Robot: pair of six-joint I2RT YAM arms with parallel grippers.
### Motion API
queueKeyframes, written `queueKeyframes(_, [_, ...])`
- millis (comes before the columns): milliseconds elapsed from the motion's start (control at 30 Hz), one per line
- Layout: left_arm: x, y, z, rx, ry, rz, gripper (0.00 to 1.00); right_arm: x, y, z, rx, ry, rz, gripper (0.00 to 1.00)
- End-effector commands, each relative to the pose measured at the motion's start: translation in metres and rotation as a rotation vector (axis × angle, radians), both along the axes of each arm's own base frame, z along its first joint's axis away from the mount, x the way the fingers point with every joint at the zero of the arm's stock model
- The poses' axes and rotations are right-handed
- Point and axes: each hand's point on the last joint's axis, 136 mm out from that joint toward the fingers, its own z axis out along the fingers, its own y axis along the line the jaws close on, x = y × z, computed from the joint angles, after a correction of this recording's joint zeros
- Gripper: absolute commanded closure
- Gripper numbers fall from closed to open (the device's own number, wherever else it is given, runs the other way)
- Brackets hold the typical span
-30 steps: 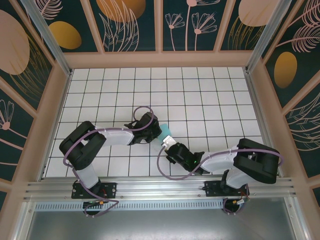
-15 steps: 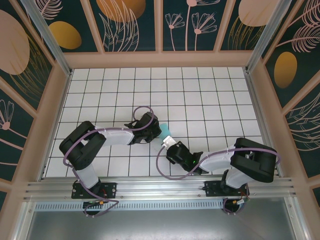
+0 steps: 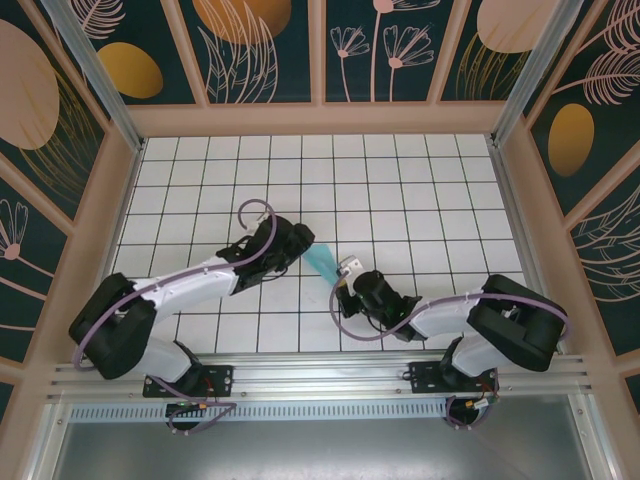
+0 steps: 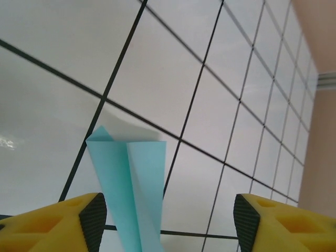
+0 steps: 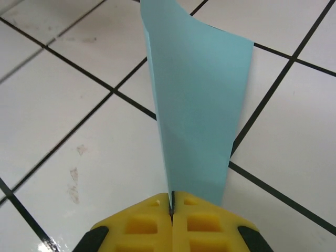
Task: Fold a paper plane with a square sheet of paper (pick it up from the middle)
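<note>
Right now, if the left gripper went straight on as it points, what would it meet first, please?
Probably the folded light turquoise paper, which stands inside the open left gripper and is pinched by the right gripper; behind it lies the white tiled table. Depth is uncertain.

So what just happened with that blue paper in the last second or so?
The left gripper opened and let go of the folded paper, and that arm's elbow swung out to the left. The right gripper edged a little farther up the table and is pinched shut on the paper's end. The paper stayed over roughly the same spot.
</note>
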Motion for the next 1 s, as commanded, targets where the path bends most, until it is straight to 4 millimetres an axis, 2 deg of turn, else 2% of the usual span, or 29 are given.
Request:
queueKeyframes(0, [-0.005,0.018,-0.003,0.039,-0.020,0.036,0.32,-0.008,0.019,0.023,0.209,0.087,0.080,1.00])
queueKeyframes(233, [-0.011,0.008,-0.010,-0.018,-0.008,-0.012,0.37,-0.002,0.015,0.015,0.303,0.227,0.057,1.00])
queueKeyframes(433, [-0.011,-0.004,-0.014,-0.053,0.002,-0.053,0.40,-0.003,0.017,0.002,0.306,0.301,0.032,1.00])
queueKeyframes(767, [-0.014,-0.011,-0.016,-0.084,-0.009,-0.091,0.45,0.000,0.020,-0.015,0.359,0.506,-0.006,1.00])
queueKeyframes(967, [-0.018,-0.021,-0.022,-0.111,-0.001,-0.138,0.47,0.002,0.018,-0.015,0.410,0.576,-0.025,1.00])
